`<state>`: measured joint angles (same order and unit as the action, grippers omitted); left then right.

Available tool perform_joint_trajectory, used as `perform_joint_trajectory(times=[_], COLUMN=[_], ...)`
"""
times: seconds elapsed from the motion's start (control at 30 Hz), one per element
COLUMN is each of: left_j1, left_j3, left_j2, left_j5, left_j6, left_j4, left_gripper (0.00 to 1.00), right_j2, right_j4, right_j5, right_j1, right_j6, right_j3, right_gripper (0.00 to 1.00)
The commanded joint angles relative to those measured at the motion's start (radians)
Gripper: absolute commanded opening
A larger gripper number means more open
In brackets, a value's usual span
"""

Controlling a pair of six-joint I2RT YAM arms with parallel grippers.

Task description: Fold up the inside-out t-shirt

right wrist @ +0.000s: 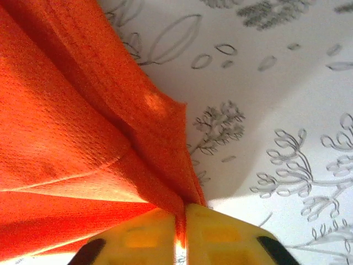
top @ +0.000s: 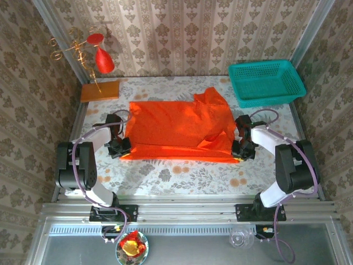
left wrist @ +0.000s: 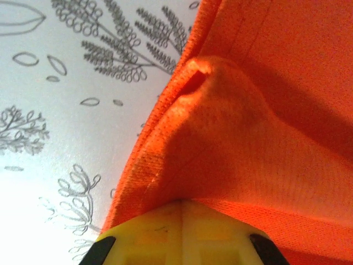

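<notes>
Across the middle of the surface [top: 182,172]: the inside-out t-shirt [top: 176,130] is lying spread wide from left to right, its near hem running roughly parallel with the near edge; the cloth is showing plain orange-red with no print
Far right part of the cloth: one sleeve is bunching up toward the far edge, pointing at the basket, and a small flap is folding over just inside the right side
Left end effector [top: 122,148]: it is sitting at the near left corner of the t-shirt, clamped on the cloth; in the left wrist view [left wrist: 182,205] its yellow fingers [left wrist: 149,234] are pressing together while the t-shirt [left wrist: 265,110] is rising from their tips in a puckered ridge above the flowered surface [left wrist: 66,110]
Right end effector [top: 240,150]: it is sitting at the near right corner of the t-shirt, opening around the cloth; in the right wrist view [right wrist: 181,212] a thin edge of the t-shirt [right wrist: 66,138] is passing between its yellow fingers [right wrist: 143,234] and fanning out in pleats to the left, with bare surface [right wrist: 287,110] lying to the right
Far right corner: a teal basket [top: 265,81] is standing empty, apart from the t-shirt
Far left corner: a flat wooden block [top: 100,90] is lying by the edge, and a red ornament [top: 102,58] on a gold stand is rising beside it
</notes>
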<state>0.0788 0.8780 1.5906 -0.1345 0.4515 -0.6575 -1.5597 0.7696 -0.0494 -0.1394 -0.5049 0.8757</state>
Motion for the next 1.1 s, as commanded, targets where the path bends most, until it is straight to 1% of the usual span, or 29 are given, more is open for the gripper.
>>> perform_joint_trajectory(times=[0.0,0.03,0.07,0.13,0.2,0.3,0.37,0.47,0.63,0.8,0.87,0.97,1.07], left_j1=[0.015,0.02,0.024,0.033,0.043,0.058,0.065,0.068,0.07,0.072,0.072,0.072,0.072], left_j3=[0.01,0.019,0.026,0.036,0.044,0.05,0.046,0.037,0.035,0.039,0.038,0.042,0.045], left_j2=[-0.058,-0.073,-0.086,-0.111,-0.125,-0.125,-0.12,-0.114,-0.122,-0.133,-0.135,-0.13,-0.118], left_j5=[0.007,0.004,0.0,-0.012,-0.027,-0.041,-0.047,-0.054,-0.059,-0.059,-0.056,-0.056,-0.06], left_j6=[0.005,0.003,0.003,-0.003,-0.008,-0.007,-0.008,-0.005,-0.005,-0.01,-0.011,-0.013,-0.014], left_j4=[-0.064,-0.074,-0.081,-0.088,-0.091,-0.095,-0.089,-0.082,-0.08,-0.085,-0.084,-0.077,-0.067], left_gripper=[0.05,0.05,0.06,0.07,0.07,0.07,0.07,0.07,0.07,0.07,0.07,0.07,0.07], right_j2=[0.075,0.093,0.105,0.119,0.119,0.082,0.033,-0.056,-0.192,-0.299,-0.334,-0.379,-0.359], right_j4=[0.091,0.105,0.118,0.141,0.135,0.076,0.022,-0.029,-0.152,-0.228,-0.284,-0.269,-0.245], right_j5=[0.052,0.054,0.055,0.06,0.039,-0.029,-0.064,-0.075,-0.116,-0.091,-0.089,-0.107,-0.13], right_j1=[-0.014,-0.027,-0.04,-0.086,-0.14,-0.226,-0.276,-0.325,-0.347,-0.34,-0.335,-0.31,-0.293], right_j6=[-0.013,-0.016,-0.021,-0.035,-0.052,-0.09,-0.118,-0.145,-0.178,-0.173,-0.16,-0.153,-0.14], right_j3=[0.053,0.074,0.091,0.135,0.165,0.191,0.205,0.23,0.287,0.402,0.439,0.483,0.48], right_gripper=[0.27,0.32,0.35,0.37,0.37,0.35,0.33,0.3,0.27,0.24,0.24,0.24,0.24])
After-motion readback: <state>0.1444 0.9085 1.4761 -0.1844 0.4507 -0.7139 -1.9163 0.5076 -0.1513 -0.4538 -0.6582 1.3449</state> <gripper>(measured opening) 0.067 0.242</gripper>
